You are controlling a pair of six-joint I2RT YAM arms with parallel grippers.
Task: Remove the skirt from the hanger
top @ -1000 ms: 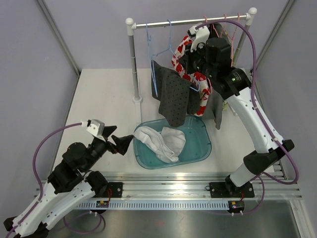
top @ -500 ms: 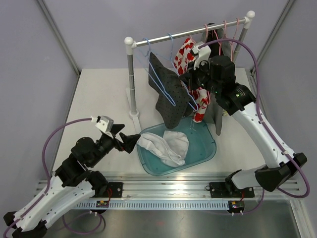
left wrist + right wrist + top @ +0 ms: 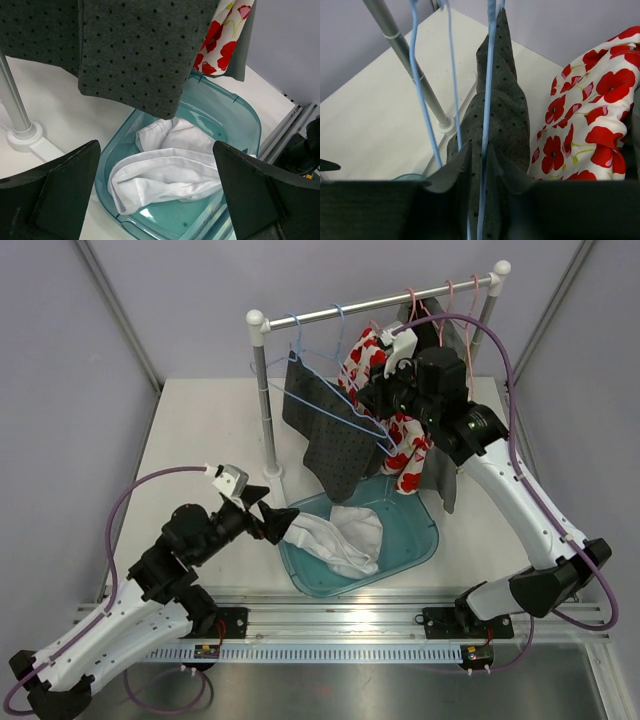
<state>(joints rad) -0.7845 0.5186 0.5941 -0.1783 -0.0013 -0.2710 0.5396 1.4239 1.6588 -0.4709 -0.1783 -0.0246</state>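
Top external: we count one skirt (image 3: 335, 440) and two blue hangers (image 3: 325, 405). The left gripper (image 3: 270, 512) is wide. The right gripper (image 3: 479, 155) is narrow around one hanger, and we cannot tell whether it grips.

Right wrist view: whether the right gripper (image 3: 481, 172) pinches the skirt (image 3: 512, 125) and blue hanger wire (image 3: 488, 90) cannot be told. From above, its jaws are hidden behind the wrist. Left wrist view crops the basin (image 3: 245, 107) at its near rim.

Robot lab bench: aluminium mounting rail (image 3: 350, 618), bare grey enclosure walls (image 3: 50, 370).
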